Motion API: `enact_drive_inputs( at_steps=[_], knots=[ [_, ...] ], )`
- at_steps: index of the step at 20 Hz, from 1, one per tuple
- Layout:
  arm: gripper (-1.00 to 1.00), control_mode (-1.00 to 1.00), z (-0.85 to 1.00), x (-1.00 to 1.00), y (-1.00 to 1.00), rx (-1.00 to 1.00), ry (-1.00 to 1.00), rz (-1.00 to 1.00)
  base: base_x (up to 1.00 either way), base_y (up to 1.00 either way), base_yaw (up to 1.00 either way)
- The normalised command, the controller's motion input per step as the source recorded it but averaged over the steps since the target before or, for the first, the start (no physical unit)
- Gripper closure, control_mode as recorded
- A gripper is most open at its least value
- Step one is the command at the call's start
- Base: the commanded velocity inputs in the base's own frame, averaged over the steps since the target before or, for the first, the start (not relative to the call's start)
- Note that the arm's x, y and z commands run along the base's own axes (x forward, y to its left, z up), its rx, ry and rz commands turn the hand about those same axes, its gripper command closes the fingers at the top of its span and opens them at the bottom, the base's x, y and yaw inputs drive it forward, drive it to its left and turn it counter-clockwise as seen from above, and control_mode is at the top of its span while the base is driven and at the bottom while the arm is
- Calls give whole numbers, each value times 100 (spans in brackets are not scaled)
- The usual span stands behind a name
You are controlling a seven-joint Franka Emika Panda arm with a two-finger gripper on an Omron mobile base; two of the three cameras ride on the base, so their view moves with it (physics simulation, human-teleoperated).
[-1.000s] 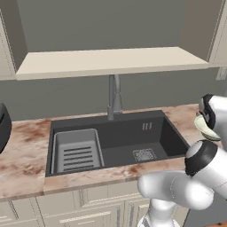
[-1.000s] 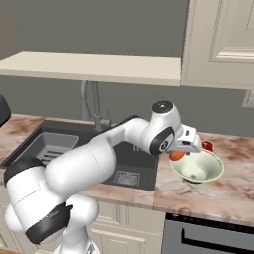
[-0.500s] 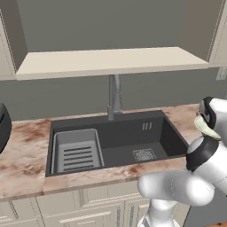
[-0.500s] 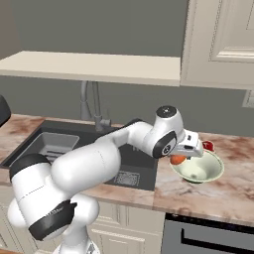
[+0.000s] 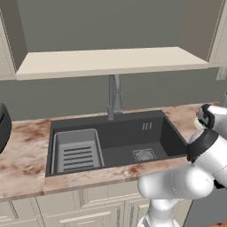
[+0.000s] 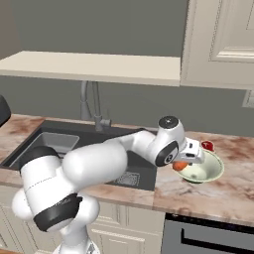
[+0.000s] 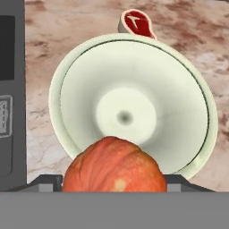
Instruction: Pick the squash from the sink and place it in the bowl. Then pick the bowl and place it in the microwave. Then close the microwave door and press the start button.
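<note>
The orange squash [image 7: 114, 165] is held in my gripper [image 7: 114, 181], just above the near rim of the pale greenish-white bowl [image 7: 134, 89]. In the right base view the squash [image 6: 180, 165] hangs at the left rim of the bowl [image 6: 204, 168], under my gripper [image 6: 184, 162], which is shut on it. The bowl stands on the marble counter to the right of the dark grey sink [image 6: 64, 141]. In the left base view the sink [image 5: 115, 142] holds a grey slotted rack [image 5: 76, 150] and a drain grate [image 5: 144, 154].
A small red meat piece [image 7: 136, 22] lies on the counter just beyond the bowl, and the same meat piece [image 6: 208, 146] sits behind the bowl in the right base view. A tall faucet [image 5: 114, 95] stands behind the sink. A beige shelf [image 5: 111, 60] hangs overhead.
My gripper has carried the squash a little further right and down, closer over the bowl's rim. The bowl has stayed in place.
</note>
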Motion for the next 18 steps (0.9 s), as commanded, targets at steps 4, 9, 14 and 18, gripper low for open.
enact_drive_inputs(
  at_steps=[4, 9, 14, 18],
  knots=[
    [100, -100, -11, 12, -29, 0, 0, 0, 0, 0, 0],
    [-100, -100, -17, 10, -14, 0, 0, 3, 0, 0, 0],
    [-100, -100, -12, 8, 0, 0, 0, 3, 0, 0, 0],
    [-100, -100, 7, 1, 0, 0, -4, 1, 0, 0, 0]
  ],
)
